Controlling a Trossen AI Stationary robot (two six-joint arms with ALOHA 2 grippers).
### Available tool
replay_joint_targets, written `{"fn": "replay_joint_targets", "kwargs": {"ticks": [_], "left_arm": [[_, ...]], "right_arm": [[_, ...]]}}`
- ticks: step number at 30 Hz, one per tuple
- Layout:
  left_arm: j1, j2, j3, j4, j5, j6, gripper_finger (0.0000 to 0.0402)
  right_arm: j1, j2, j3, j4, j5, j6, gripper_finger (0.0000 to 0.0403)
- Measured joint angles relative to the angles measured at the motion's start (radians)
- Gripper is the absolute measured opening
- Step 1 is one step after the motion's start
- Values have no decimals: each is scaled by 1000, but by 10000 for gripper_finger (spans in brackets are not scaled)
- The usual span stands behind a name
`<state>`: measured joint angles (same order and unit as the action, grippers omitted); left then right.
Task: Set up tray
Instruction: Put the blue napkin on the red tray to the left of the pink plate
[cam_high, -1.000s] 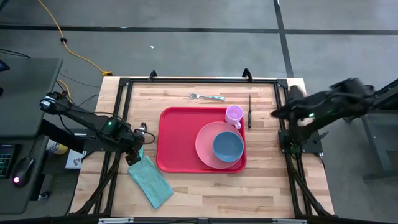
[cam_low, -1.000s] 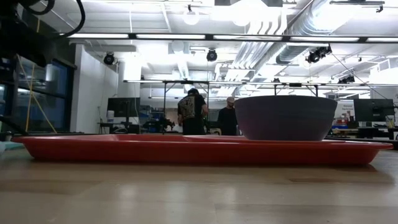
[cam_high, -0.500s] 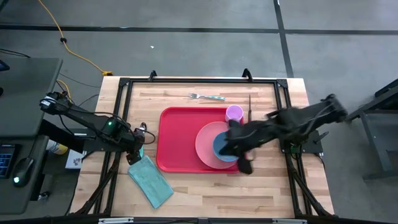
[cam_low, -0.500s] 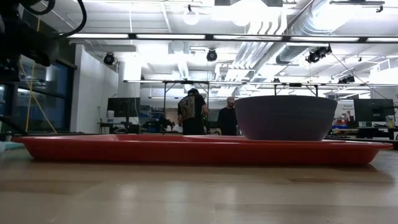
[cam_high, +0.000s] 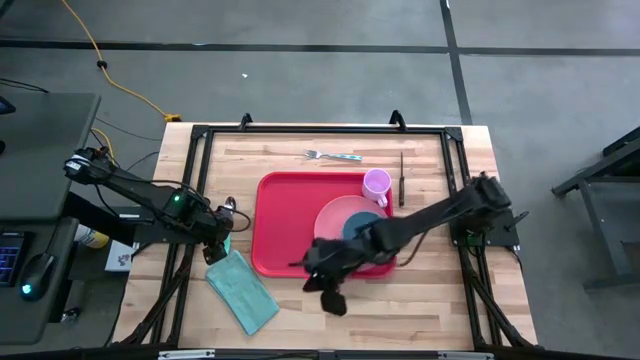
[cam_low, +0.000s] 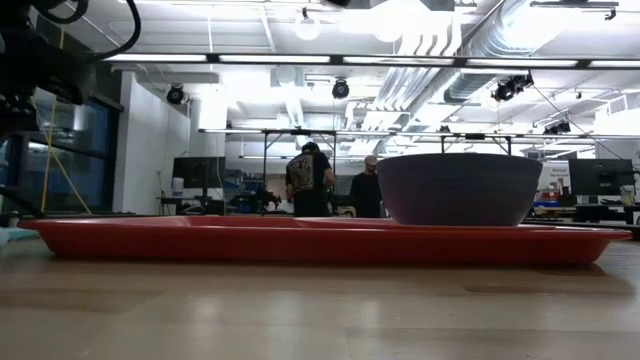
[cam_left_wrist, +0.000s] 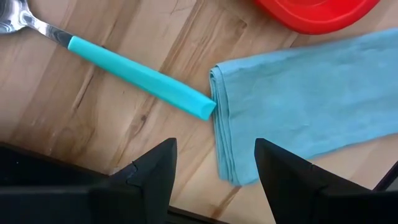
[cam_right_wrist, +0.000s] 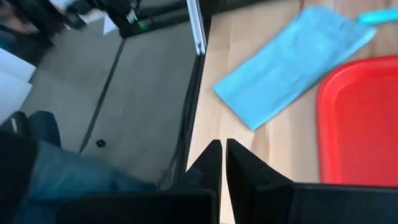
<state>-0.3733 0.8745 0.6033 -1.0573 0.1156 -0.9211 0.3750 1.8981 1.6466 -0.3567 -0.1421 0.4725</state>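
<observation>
Presently my right pincer (cam_high: 332, 297), fingers pressed together and empty, reaches high across the tray (cam_high: 285, 235) at frame centre; I judge its arm could knock the bowl (cam_high: 362, 228).

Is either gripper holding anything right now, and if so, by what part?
Nothing is held. The left gripper is open above the folded blue napkin and the teal-handled utensil. The right gripper is shut and empty, near the tray.

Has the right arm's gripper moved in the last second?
Yes. The right gripper swung from above the table's right part across the tray to its near edge, jaws shut.
</observation>
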Motion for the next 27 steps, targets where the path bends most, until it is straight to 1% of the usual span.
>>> {"fn": "replay_joint_targets", "kwargs": {"ticks": [2,7,12,16,19,24,27], "left_arm": [[0,0,0,0,-8,0,250],[0,0,0,2,-14,8,250],[0,0,0,10,-41,55,250],[0,-1,0,24,-57,71,250],[0,-2,0,44,-78,80,250],[0,-2,0,74,-118,132,250],[0,-2,0,92,-131,141,250]], "right_arm": [[8,47,0,48,14,10,0],[2,158,0,188,43,134,0],[-36,251,3,381,82,228,0],[-62,339,0,530,65,329,0],[-67,385,1,633,99,388,0],[-62,444,0,701,117,444,0],[-56,452,1,733,86,444,0]]}}
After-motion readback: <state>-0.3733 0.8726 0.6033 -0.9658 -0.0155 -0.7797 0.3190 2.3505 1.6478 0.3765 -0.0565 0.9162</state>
